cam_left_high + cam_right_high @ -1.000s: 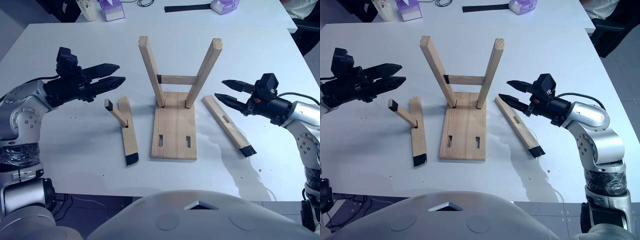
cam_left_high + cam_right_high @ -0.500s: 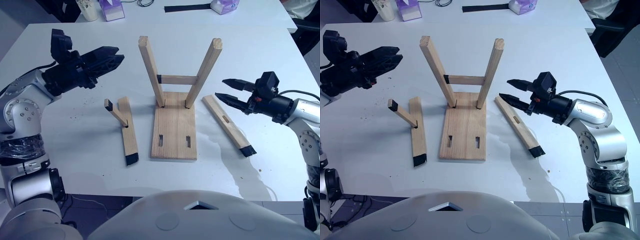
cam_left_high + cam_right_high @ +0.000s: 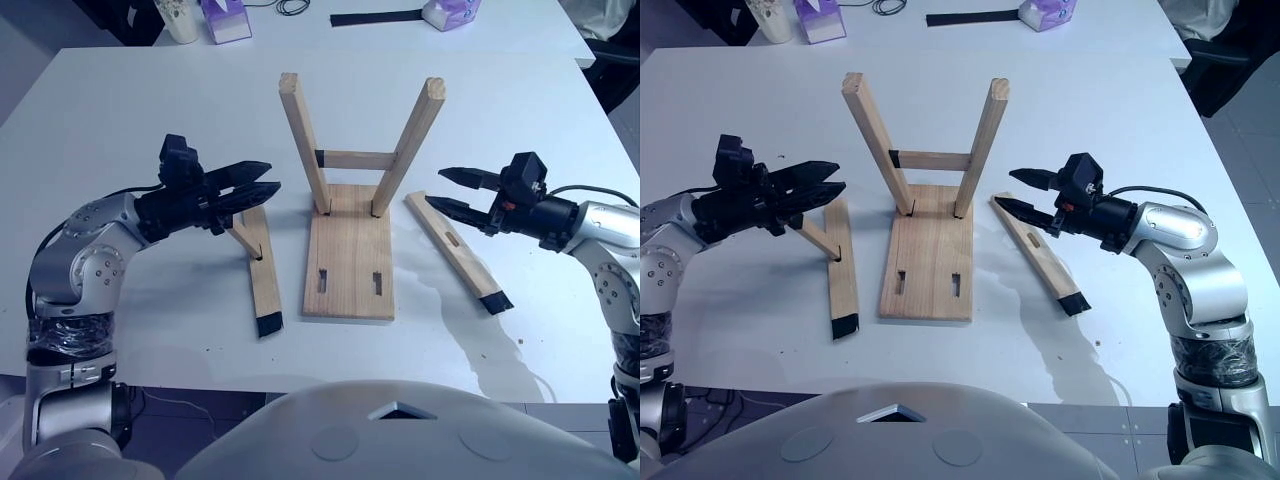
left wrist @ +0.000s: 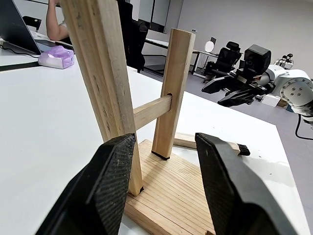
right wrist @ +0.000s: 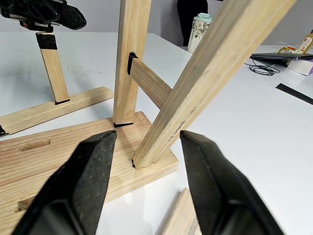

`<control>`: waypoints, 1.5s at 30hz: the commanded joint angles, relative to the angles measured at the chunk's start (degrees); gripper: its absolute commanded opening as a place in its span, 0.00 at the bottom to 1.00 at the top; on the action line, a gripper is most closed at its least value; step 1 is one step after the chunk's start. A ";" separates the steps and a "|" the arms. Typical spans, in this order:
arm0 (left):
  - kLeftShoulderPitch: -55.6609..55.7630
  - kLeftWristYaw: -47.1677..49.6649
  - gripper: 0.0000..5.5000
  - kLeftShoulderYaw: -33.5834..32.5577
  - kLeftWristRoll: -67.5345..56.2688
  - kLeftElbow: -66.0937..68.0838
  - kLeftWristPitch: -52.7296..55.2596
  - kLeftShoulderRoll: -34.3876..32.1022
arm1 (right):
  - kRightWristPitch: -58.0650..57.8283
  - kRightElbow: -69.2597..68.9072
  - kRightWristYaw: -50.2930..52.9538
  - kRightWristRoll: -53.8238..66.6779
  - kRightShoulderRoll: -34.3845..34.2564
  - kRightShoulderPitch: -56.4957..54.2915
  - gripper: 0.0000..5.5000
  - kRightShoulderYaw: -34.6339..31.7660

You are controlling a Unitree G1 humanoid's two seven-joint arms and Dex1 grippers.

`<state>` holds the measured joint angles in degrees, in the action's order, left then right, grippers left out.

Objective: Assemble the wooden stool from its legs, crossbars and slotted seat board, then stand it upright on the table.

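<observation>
White table (image 3: pixel 120 110) fills the scene, with the half-built stool at its middle. The slotted seat board (image 3: pixel 348 270) lies flat there. Two legs stand up from the slots at its far end, the left standing leg (image 3: pixel 303 140) and the right standing leg (image 3: pixel 408 145), both leaning outward toward their tops. A crossbar (image 3: pixel 358 159) joins them partway up. Two slots (image 3: pixel 322 281) near the board's near end are open.

Just left of the board, a loose left leg (image 3: pixel 259 265) lies flat, its black-tipped end toward the table's near edge. A short crossbar (image 3: pixel 818 235) rises at a slant from it. The left gripper (image 3: pixel 274 176) hovers over this piece with its fingers spread and nothing between them. The short crossbar's upper end is hidden behind it, so contact cannot be judged.

Just right of the board, a loose right leg (image 3: pixel 458 252) lies flat at an angle, black tip toward the near edge. The right gripper (image 3: pixel 435 186) hangs above its far end with its fingers apart, holding nothing.

Along the table's far edge stand a cup (image 3: pixel 178 18), a purple tissue pack (image 3: pixel 224 20), a black strip (image 3: pixel 375 17) and a second tissue pack (image 3: pixel 448 12).
</observation>
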<state>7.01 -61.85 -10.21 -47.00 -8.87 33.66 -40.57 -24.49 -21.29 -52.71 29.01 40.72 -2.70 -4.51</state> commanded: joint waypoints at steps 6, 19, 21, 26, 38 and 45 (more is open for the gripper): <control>1.47 5.37 0.41 -6.59 -5.56 -9.70 7.83 -4.15 | 0.80 0.88 -0.37 0.15 0.30 -0.65 0.44 -0.87; -8.12 20.58 0.41 -8.33 -17.41 -34.94 20.17 -11.07 | -0.17 -4.09 2.94 2.19 -0.22 5.21 0.44 -6.45; -12.09 19.96 0.41 -4.44 -12.20 -35.71 19.56 -12.46 | -0.42 -5.45 3.98 2.55 -0.53 6.71 0.44 -7.19; -20.40 20.43 0.41 1.81 -1.67 -33.93 16.05 -12.40 | -0.72 -6.68 5.27 2.63 -0.71 8.32 0.44 -6.99; -30.94 20.05 0.41 9.59 14.67 -26.67 5.06 -9.21 | -0.62 -6.59 6.10 2.60 -1.10 8.47 0.44 -6.52; -31.14 13.97 0.41 9.91 21.06 -19.23 -2.36 -12.17 | -0.16 -7.11 7.34 1.97 -2.26 9.31 0.44 -6.15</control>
<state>-23.50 -46.42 -0.54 -29.28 -30.96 32.14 -50.71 -24.77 -27.67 -45.82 31.32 38.49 6.35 -10.95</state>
